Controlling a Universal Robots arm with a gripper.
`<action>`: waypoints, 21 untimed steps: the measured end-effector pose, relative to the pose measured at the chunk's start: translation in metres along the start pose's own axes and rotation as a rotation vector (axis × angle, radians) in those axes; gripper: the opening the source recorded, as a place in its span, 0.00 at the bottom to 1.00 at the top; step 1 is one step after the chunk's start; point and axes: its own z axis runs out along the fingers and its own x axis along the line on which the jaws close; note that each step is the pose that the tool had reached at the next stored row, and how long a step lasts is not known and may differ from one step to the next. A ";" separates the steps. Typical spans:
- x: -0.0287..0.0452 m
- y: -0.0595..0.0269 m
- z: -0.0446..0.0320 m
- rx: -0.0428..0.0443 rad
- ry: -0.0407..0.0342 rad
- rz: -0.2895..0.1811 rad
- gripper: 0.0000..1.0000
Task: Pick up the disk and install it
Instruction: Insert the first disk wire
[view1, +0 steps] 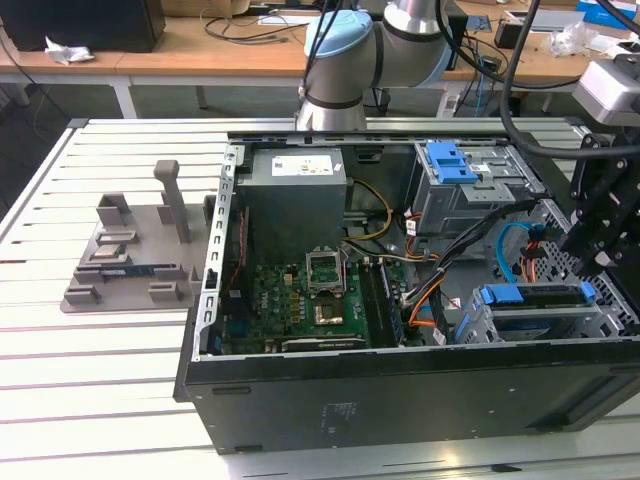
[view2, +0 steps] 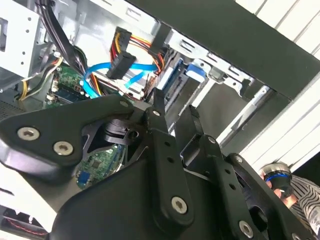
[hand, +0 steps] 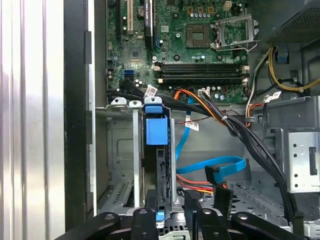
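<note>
The open computer case (view1: 300, 400) lies on its side on the slatted metal surface (view1: 90, 380), and the green motherboard (view1: 300, 300) with its cables can be seen inside. The disk (view1: 535, 296) sits in the lower drive cage (view1: 480, 325), at the corner of the case toward the exterior view's right; its blue plastic rail runs along the top of the cage. In the first wrist view the disk (hand: 161, 175) stands on its edge in the bay, with its blue rail tab (hand: 155, 131) at the end that faces the motherboard (hand: 195, 45). A blue data cable (hand: 215, 167) and an orange and black cable bundle (hand: 220, 117) pass just beside it.

The end effector (view1: 600, 240) hangs at the exterior view's right edge, above the drive cage and close to the disk. In the first wrist view its black fingers (hand: 192, 210) appear near the end of the disk, and whether they touch it I cannot tell. In the second wrist view the two fingers (view2: 162, 150) stand near to each other with a narrow gap between them; if they are spread or pressed together I cannot tell.

A second cage with a blue latch (view1: 450, 160) is further back in the case, beside the grey power supply box (view1: 295, 190). A grey plastic fixture (view1: 135, 250) rests on the surface outside the case, at the exterior view's left
</note>
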 end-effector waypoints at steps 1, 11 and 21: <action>-0.0045 -0.0021 0.0003 -0.0004 -0.0001 0.000 0.36; -0.0378 -0.0065 0.0076 -0.0009 0.0001 0.000 0.36; -0.0548 -0.0033 0.0185 -0.0003 0.0177 0.002 0.36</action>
